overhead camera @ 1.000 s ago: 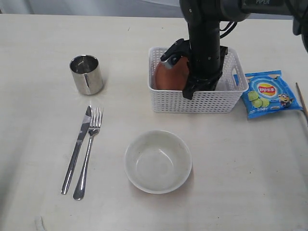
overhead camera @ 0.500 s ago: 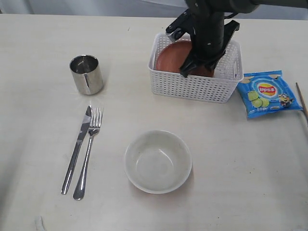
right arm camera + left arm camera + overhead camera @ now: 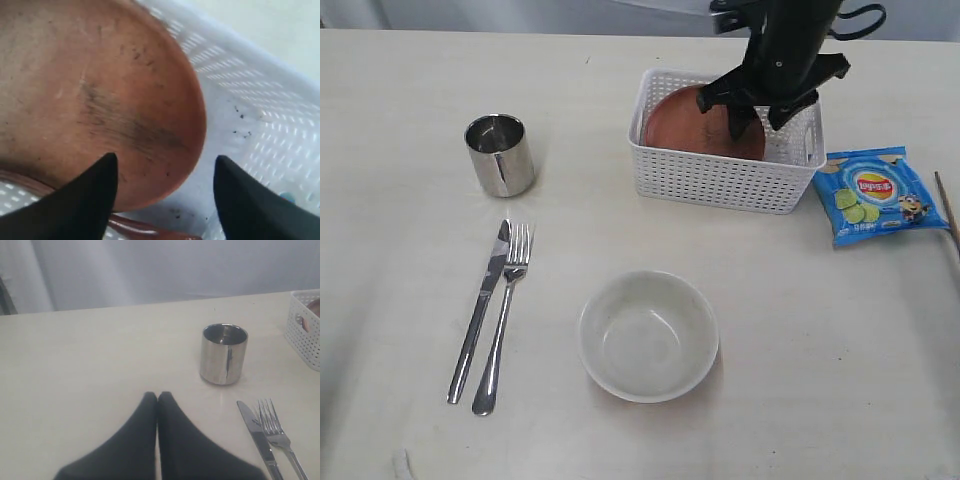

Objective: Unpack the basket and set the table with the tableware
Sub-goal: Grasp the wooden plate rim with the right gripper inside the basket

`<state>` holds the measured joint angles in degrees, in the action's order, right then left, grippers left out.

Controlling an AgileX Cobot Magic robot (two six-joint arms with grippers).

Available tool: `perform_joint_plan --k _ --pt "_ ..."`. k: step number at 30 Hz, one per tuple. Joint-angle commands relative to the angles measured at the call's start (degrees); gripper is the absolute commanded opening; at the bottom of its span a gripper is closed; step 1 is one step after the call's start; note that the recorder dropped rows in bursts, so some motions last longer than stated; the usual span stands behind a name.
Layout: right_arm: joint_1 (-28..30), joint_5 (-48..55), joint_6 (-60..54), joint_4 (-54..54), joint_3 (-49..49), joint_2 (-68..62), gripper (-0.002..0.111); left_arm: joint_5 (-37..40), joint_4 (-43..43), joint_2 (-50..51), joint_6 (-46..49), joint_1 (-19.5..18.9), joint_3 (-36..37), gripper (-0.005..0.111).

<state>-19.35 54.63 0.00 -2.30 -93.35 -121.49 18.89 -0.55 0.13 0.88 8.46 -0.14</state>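
Note:
The white basket (image 3: pixel 720 185) stands at the back right of the table (image 3: pixel 410 90). A reddish-brown plate (image 3: pixel 680 125) lies tilted inside it. My right gripper (image 3: pixel 757 118) hovers over the plate's right part, open and holding nothing. In the right wrist view its tips (image 3: pixel 166 159) straddle the edge of the plate (image 3: pixel 90 90) above the basket floor (image 3: pixel 260 115). On the table are a steel cup (image 3: pixel 500 155), knife (image 3: pixel 480 310), fork (image 3: pixel 505 320) and white bowl (image 3: pixel 648 335). My left gripper (image 3: pixel 158 396) is shut and empty, short of the cup (image 3: pixel 224 354).
A blue chip bag (image 3: pixel 875 195) lies right of the basket. A thin wooden stick (image 3: pixel 948 210) shows at the right edge. A brown curved piece (image 3: pixel 145 227) peeks out under the plate. The left gripper is outside the exterior view.
The right gripper has opened and lifted, letting go of the plate. The plate still lies tilted in the basket. The basket shifted toward the back.

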Motion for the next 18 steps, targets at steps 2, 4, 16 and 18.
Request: perform_joint_plan --k 2,4,16,18 --pt "2.8 -0.7 -4.6 3.8 0.1 0.6 0.054 -0.5 0.1 -0.1 -0.1 0.3 0.1 0.000" --pt "2.6 -1.6 -7.9 5.5 0.1 0.6 0.053 -0.5 0.1 -0.1 -0.1 0.3 0.1 0.000" --pt "2.6 -7.8 -12.4 9.0 0.1 -1.6 0.053 -0.5 0.1 -0.1 -0.1 0.3 0.1 0.000" --pt "2.6 -7.8 -12.3 7.5 0.1 -1.6 0.053 -0.5 0.1 -0.1 -0.1 0.3 0.1 0.000"
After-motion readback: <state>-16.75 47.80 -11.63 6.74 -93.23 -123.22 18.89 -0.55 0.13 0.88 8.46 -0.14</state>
